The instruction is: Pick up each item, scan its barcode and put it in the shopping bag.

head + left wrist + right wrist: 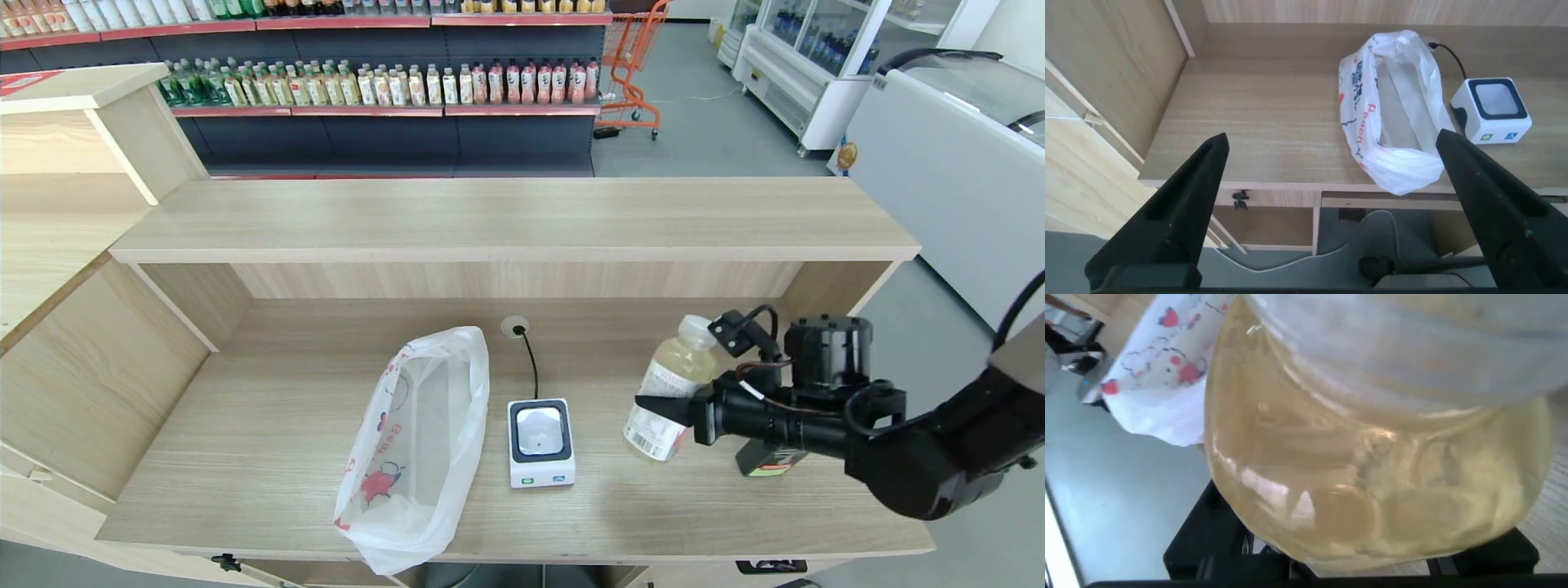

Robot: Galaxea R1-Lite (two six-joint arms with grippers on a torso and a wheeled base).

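A clear bottle (673,384) of pale yellow drink, white cap and barcoded label, hangs tilted just above the counter, right of the scanner. My right gripper (665,404) is shut on its middle; up close the bottle (1372,474) bulges between the dark fingers. The white scanner (540,441) with its dark window sits mid-counter, its cable running back. Left of it lies the white shopping bag (416,445), mouth open. My left gripper (1331,204) is open and holds nothing, high in front of the counter's front edge, with the bag (1388,106) and scanner (1493,110) beyond it.
A dark item with a coloured label (767,461) stands on the counter behind my right arm. A raised wooden ledge (514,220) and side walls box in the counter. Shelves of bottles (384,82) and freezers (947,155) stand farther off.
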